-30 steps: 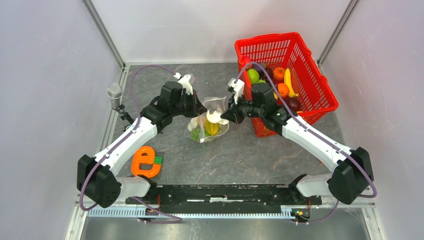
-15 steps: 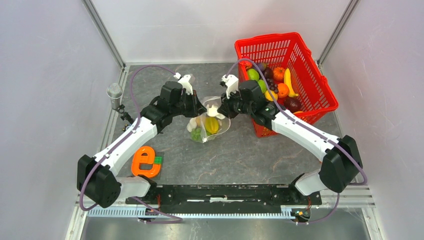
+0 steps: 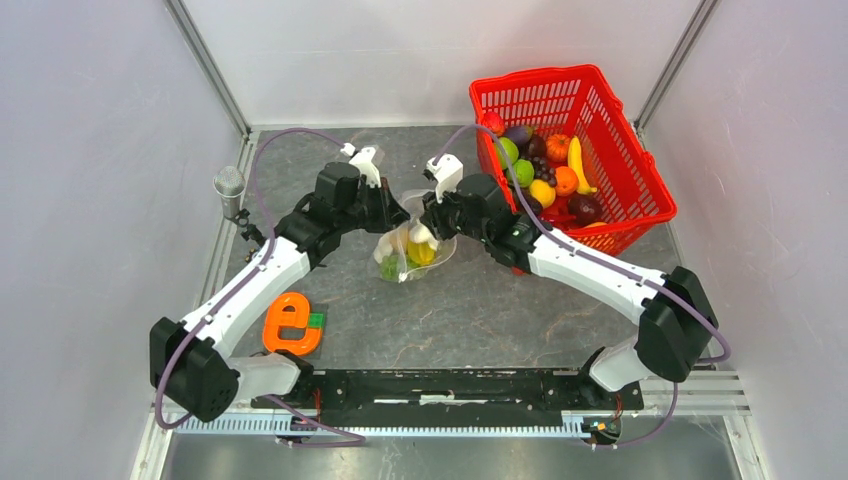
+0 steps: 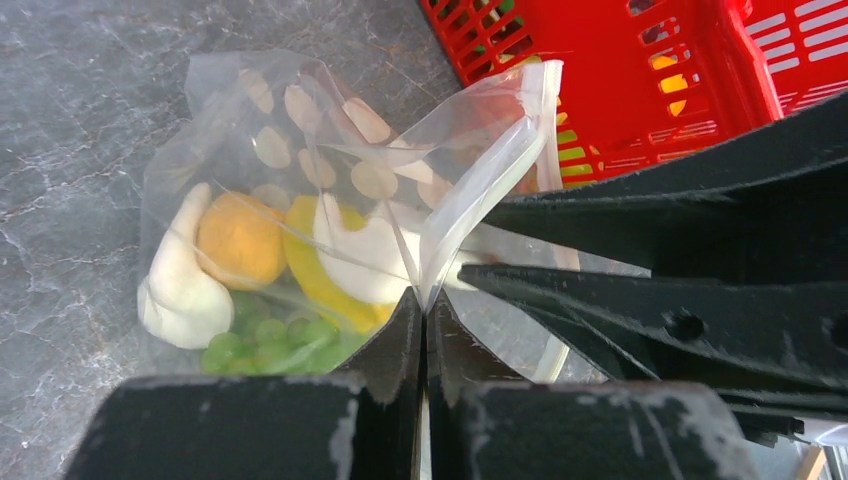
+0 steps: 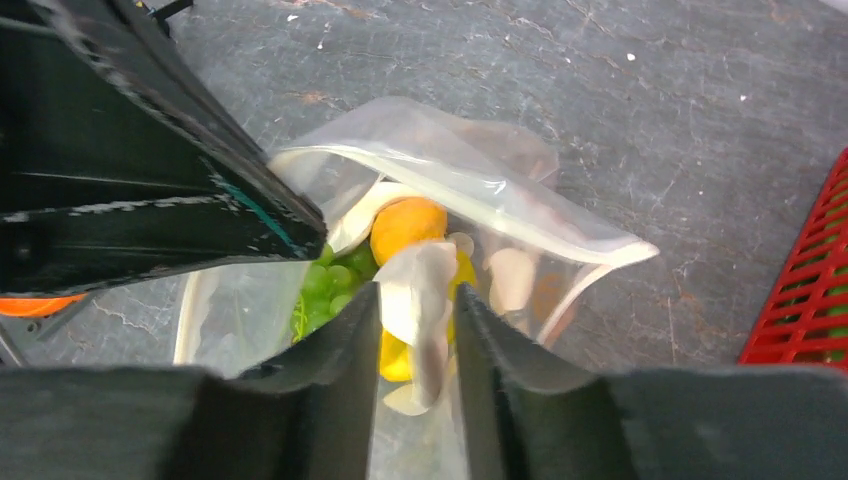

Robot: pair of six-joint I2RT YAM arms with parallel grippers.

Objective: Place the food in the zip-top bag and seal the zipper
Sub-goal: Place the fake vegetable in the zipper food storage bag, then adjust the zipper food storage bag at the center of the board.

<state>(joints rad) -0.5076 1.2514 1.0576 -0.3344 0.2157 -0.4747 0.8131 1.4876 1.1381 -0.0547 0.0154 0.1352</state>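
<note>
Two-handed work: hold the left gripper (image 4: 420, 298) clamped tight on the near lip of the zip-top bag (image 4: 250, 110), lifting it taut so the mouth gapes over the orange, yellow and green food (image 4: 238, 238) already lying inside, mid-table. Cannot tell whether the right gripper (image 5: 418, 300), jaws part-way apart low over the mouth, grips the white piece (image 5: 415, 340) between them; spread fully, then rise straight, sparing the zipper (image 5: 470, 190). Mind the left fingers close by and the red basket (image 3: 535, 95) just beside; leave upward.
</note>
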